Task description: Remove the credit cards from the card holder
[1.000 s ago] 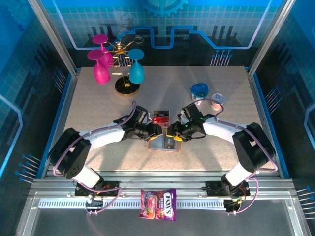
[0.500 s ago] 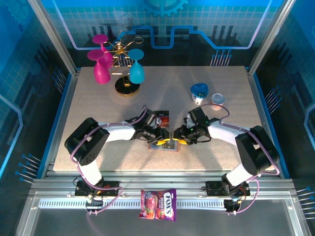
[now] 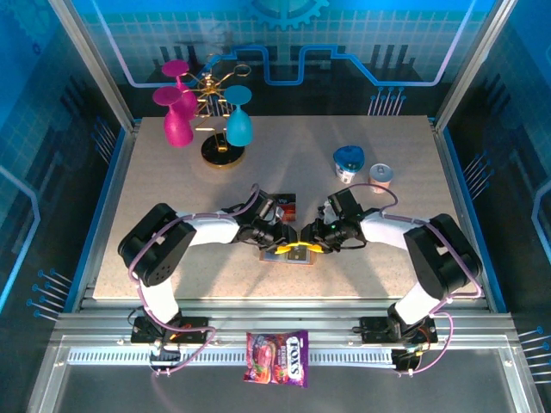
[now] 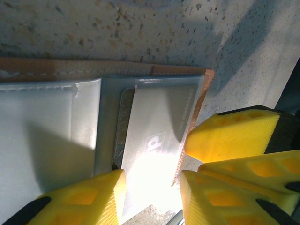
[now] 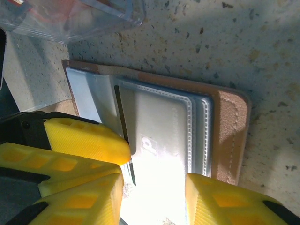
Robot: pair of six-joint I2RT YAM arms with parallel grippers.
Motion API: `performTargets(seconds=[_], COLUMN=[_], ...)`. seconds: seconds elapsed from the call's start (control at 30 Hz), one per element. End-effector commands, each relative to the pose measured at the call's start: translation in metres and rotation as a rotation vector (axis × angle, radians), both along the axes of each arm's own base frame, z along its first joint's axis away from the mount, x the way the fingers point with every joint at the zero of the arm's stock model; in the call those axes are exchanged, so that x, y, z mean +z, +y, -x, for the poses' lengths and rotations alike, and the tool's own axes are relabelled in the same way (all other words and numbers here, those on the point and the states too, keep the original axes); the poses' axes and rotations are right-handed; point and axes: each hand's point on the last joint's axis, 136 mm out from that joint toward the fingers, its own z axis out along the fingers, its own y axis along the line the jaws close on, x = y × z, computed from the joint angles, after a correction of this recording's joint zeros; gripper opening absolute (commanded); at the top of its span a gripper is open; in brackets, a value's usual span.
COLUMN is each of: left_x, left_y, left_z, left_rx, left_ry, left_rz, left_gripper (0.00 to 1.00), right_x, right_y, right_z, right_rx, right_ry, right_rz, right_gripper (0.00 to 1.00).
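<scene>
The card holder (image 3: 291, 254) lies open and flat on the table, brown edges around grey-blue pockets (image 4: 154, 126) (image 5: 164, 126). A dark card edge (image 4: 123, 123) shows inside a pocket. A clear plastic box with red and black contents stands on the table just behind the holder. My left gripper (image 4: 152, 199) (image 3: 282, 242) stands low over the holder's end, jaws apart, one fingertip (image 4: 101, 194) on the pocket. My right gripper (image 5: 152, 201) (image 3: 310, 247) faces it from the other side, jaws apart across the same pocket. Each wrist view also shows two yellow fingers of the other gripper.
At the back left, pink and teal glasses (image 3: 176, 120) hang on a gold stand (image 3: 222, 151). A blue-lidded cup (image 3: 349, 160) and a small pink cup (image 3: 380, 176) stand at the back right. A candy packet (image 3: 277, 357) lies on the front rail.
Both grippers have come down closer onto the card holder and met over it. The right jaws have narrowed. The left arm has stretched out lower along the table.
</scene>
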Motion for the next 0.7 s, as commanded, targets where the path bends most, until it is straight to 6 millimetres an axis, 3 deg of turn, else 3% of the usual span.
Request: performTargets(seconds=[0.0, 0.27, 0.67], left_x=[-0.001, -0.004, -0.003], left_y=[-0.004, 0.003, 0.017], left_z=[0.003, 0.004, 0.004], left_rx=[-0.03, -0.026, -0.034], left_ry=[0.015, 0.014, -0.008], left_rz=[-0.004, -0.045, -0.15], left_gripper=[0.37, 0.37, 0.37], right_x=[-0.007, -0.02, -0.018], right_y=[0.002, -0.004, -0.004], right_z=[0.002, 0.006, 0.004], right_rx=[-0.003, -0.005, 0.003], right_ry=[0.029, 0.053, 0.05], right_rz=[-0.03, 0.014, 0.023], right_gripper=[0.41, 0.41, 0.43])
